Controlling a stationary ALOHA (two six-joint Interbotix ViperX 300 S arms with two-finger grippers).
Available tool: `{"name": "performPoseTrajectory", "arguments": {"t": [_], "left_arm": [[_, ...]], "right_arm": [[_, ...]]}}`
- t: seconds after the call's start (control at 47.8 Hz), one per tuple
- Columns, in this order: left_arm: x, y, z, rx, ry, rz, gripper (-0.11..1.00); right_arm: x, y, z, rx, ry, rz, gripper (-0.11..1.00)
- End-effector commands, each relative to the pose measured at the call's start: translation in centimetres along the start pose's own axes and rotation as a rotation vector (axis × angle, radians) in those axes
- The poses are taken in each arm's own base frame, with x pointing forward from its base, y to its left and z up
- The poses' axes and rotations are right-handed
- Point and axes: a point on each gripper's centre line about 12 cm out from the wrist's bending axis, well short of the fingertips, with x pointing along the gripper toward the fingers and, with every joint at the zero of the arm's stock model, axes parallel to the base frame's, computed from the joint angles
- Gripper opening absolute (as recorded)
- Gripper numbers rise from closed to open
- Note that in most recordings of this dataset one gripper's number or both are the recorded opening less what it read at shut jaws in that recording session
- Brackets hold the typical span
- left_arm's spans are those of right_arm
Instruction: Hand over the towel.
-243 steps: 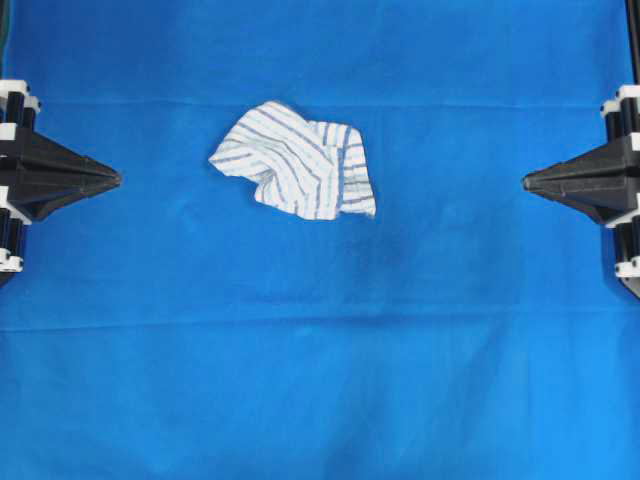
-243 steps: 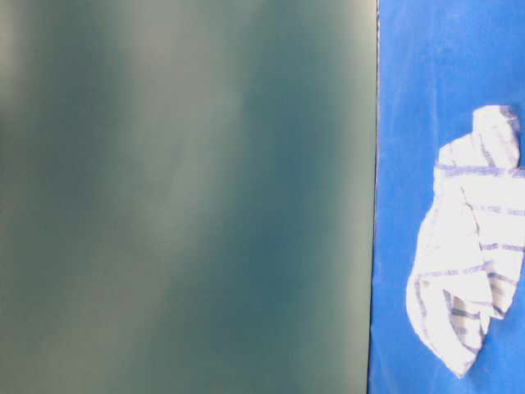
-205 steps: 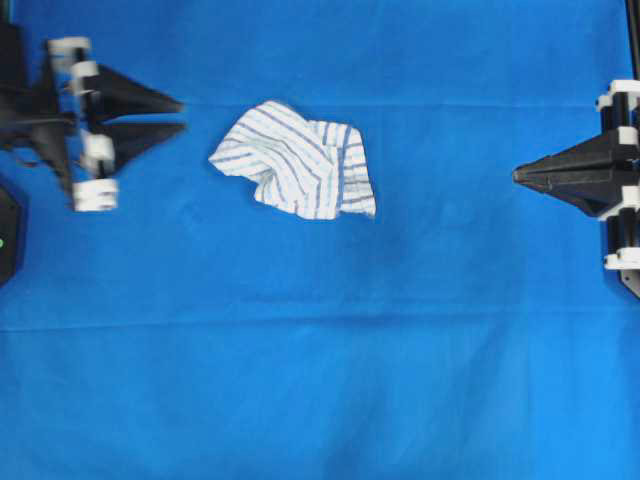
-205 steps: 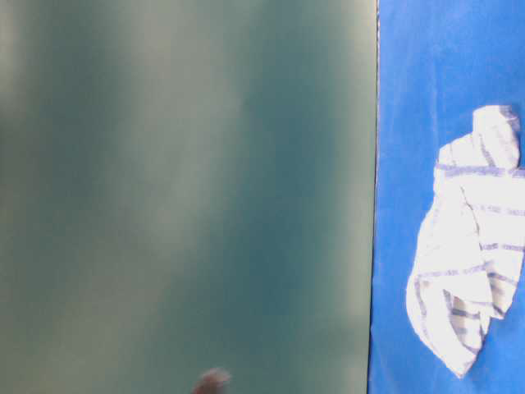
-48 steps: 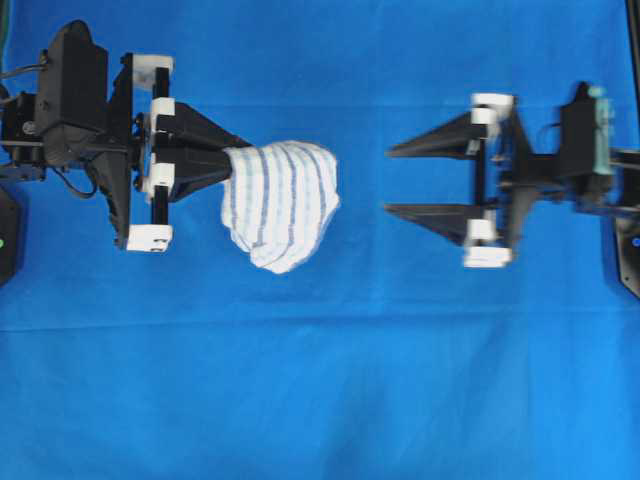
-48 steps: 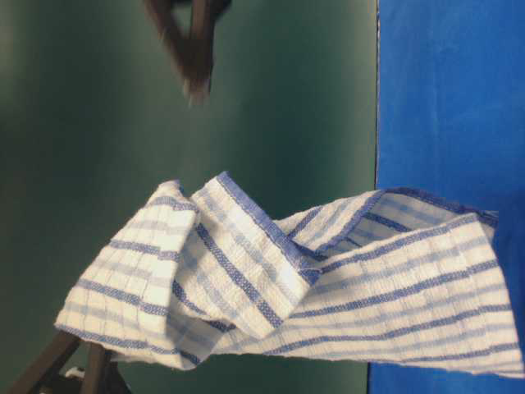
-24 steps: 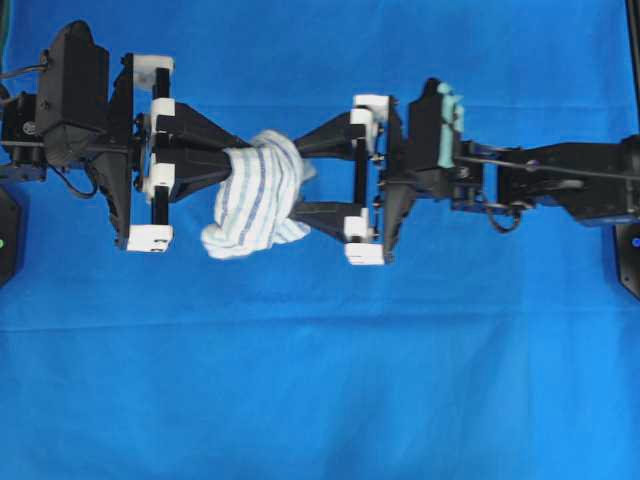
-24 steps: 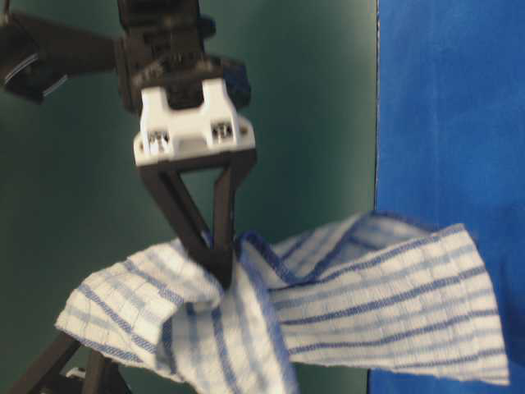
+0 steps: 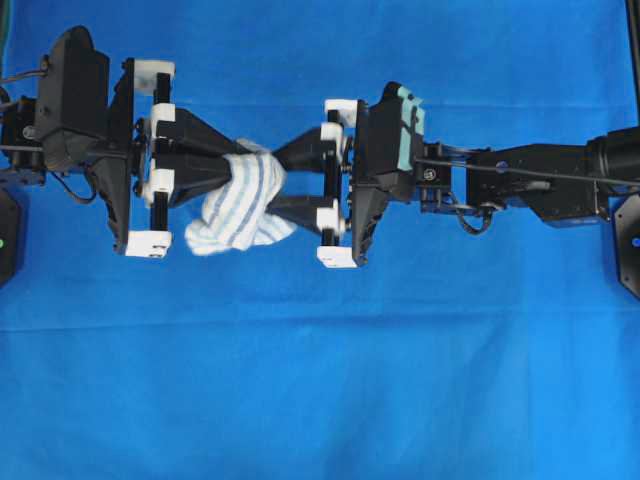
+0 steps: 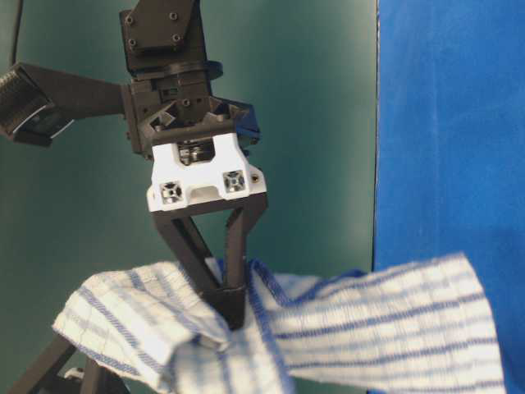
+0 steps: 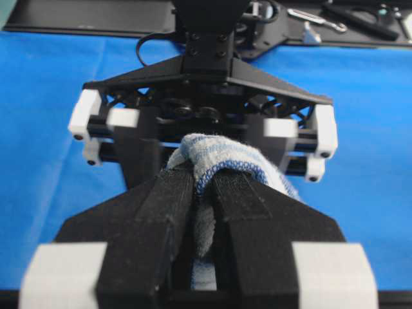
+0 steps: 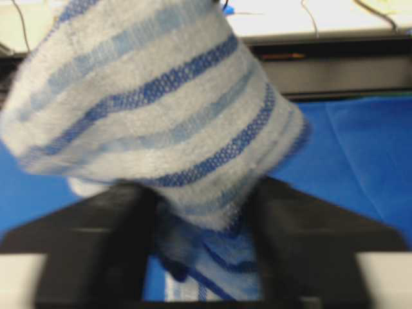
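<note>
The towel, white with blue stripes, hangs bunched above the table between both grippers. My left gripper is shut on its upper fold; the left wrist view shows the cloth pinched between the jaws. My right gripper faces it from the right, jaws apart, one finger on each side of the towel. In the right wrist view the towel fills the gap between the spread fingers. In the table-level view the right gripper reaches into the draped towel.
A large plain blue cloth covers the whole table. Black frame parts and cables lie along the table's far edge behind the right arm. A dark green backdrop fills the table-level view.
My left gripper took the towel off the table and lifted it. In the last second my right gripper moved left until its open jaws straddle the towel, which has bunched up.
</note>
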Motion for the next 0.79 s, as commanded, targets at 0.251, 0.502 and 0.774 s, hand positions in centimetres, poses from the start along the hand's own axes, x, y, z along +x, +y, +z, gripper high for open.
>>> {"name": "performPoseTrajectory", "arguments": {"t": [0.251, 0.502, 0.774], "left_arm": [[0.1, -0.2, 1.0, 0.010, -0.029, -0.005, 0.02], [-0.4, -0.2, 1.0, 0.004, -0.040, -0.005, 0.53], [-3.5, -0.1, 1.1, 0.003, -0.075, -0.005, 0.89]], "right_arm": [[0.1, 0.3, 1.2, 0.000, -0.023, 0.006, 0.11], [-1.2, 0.5, 1.6, 0.001, -0.024, 0.013, 0.11], [-6.4, 0.9, 3.0, 0.005, -0.010, 0.022, 0.11]]}}
